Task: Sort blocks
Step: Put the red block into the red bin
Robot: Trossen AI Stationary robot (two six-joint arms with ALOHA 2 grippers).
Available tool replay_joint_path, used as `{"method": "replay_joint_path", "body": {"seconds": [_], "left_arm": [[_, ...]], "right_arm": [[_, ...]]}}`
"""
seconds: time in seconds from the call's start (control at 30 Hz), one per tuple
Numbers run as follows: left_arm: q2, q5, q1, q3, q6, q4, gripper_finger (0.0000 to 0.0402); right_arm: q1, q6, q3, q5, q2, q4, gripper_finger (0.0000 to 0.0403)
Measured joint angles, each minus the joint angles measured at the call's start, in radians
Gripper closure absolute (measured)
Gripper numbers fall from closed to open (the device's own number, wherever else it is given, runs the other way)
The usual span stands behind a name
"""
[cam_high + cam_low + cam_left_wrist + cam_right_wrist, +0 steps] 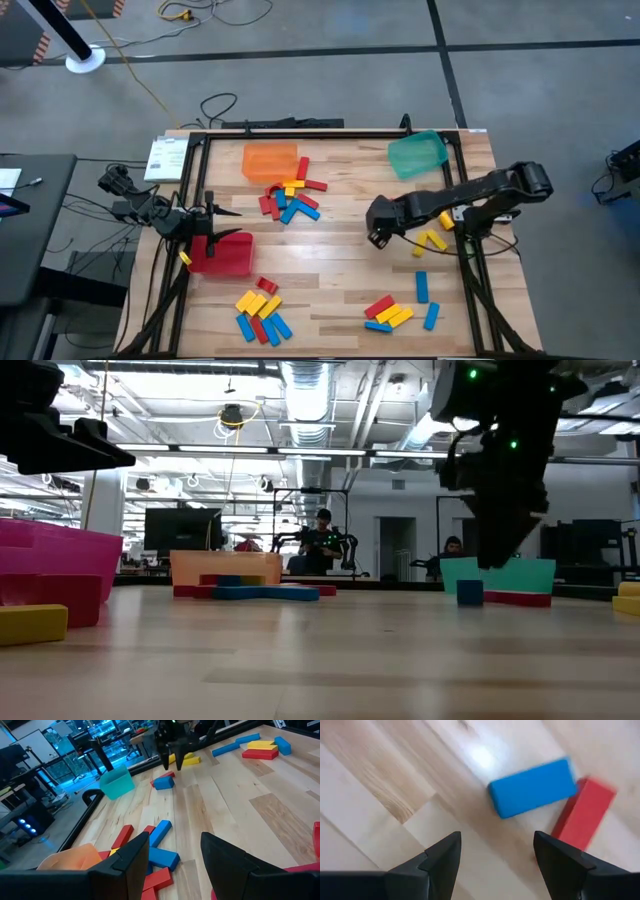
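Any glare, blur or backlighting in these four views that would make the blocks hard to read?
Right wrist view: the blue block and red block have smeared edges, and a bright glare spot sits on the table beside them. Low view: ceiling lights backlight the scene, so the right arm is a dark silhouette. High and left wrist views: evenly lit, block colours clear.

Bare wood stretches across the table (pixel 330 260) middle, open passage between the red bin (pixel 222 255) and the right arm (pixel 470 195). Block clusters crowd the orange bin (pixel 270 160) front and both near corners; a black frame (pixel 300 133) rims the edges.
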Motion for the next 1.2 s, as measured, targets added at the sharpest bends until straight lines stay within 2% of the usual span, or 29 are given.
{"method": "replay_joint_path", "body": {"seconds": [0.07, 0.17, 0.27, 0.37, 0.5, 0.7, 0.8, 1.07, 1.2], "left_arm": [[0.000, 0.000, 0.000, 0.000, 0.000, 0.000, 0.0228], [0.000, 0.000, 0.000, 0.000, 0.000, 0.000, 0.0228], [0.000, 0.000, 0.000, 0.000, 0.000, 0.000, 0.0228], [0.000, 0.000, 0.000, 0.000, 0.000, 0.000, 0.0228], [0.000, 0.000, 0.000, 0.000, 0.000, 0.000, 0.0228], [0.000, 0.000, 0.000, 0.000, 0.000, 0.000, 0.0228], [0.000, 0.000, 0.000, 0.000, 0.000, 0.000, 0.0228], [0.000, 0.000, 0.000, 0.000, 0.000, 0.000, 0.0228], [0.000, 0.000, 0.000, 0.000, 0.000, 0.000, 0.0228]], "right_arm": [[-0.011, -0.060, 0.000, 0.001, -0.032, 0.001, 0.0133], [-0.051, -0.068, 0.000, -0.007, -0.062, 0.011, 0.0133], [-0.091, -0.174, 0.000, -0.068, -0.063, 0.038, 0.0133], [-0.125, -0.190, 0.000, -0.112, -0.055, 0.023, 0.0133], [-0.146, -0.277, 0.002, -0.129, -0.048, -0.031, 0.0133], [-0.175, -0.269, 0.002, -0.105, -0.046, -0.104, 0.0133], [-0.177, -0.206, 0.000, -0.106, -0.046, -0.110, 0.0133], [-0.189, -0.062, -0.102, -0.106, -0.046, -0.095, 0.0133], [-0.200, -0.054, -0.140, -0.100, -0.046, -0.054, 0.0133]]}}
